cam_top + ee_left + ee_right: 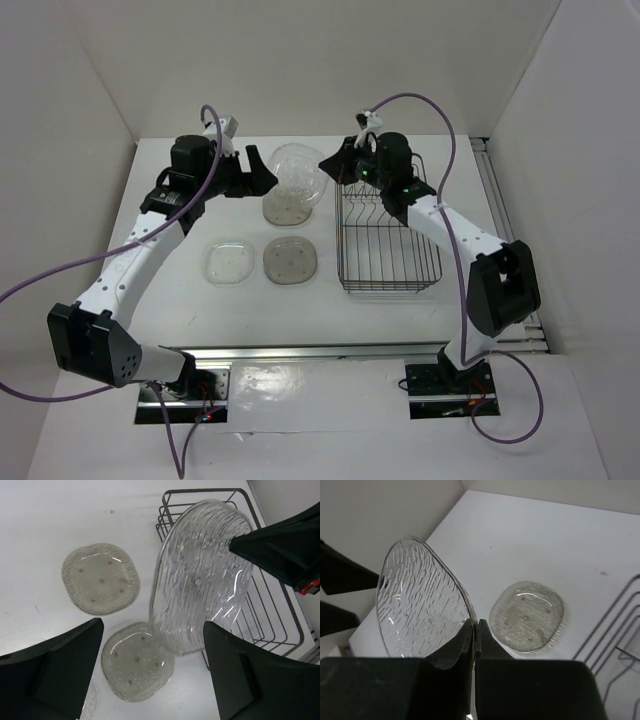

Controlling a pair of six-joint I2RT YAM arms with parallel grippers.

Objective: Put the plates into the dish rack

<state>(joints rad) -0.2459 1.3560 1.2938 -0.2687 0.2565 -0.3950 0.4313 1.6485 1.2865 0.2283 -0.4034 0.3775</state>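
Four plates are in view. One clear plate [420, 605] hangs on edge in the air above the far middle of the surface [180, 290]. Its rim is pinched between the closed fingers of the right end effector [475, 626]. The left end effector [268, 170] stands wide open with a finger on either side of this plate, holding nothing. Directly below lies a grey dotted plate [288, 206]. Nearer the middle a second grey plate [291, 260] and a second clear plate [230, 262] lie flat side by side, apart from each other. The dish rack [388, 245] stands toward the right edge, its left wall just beside the held plate. Bare surface runs along the near edge and the left edge.
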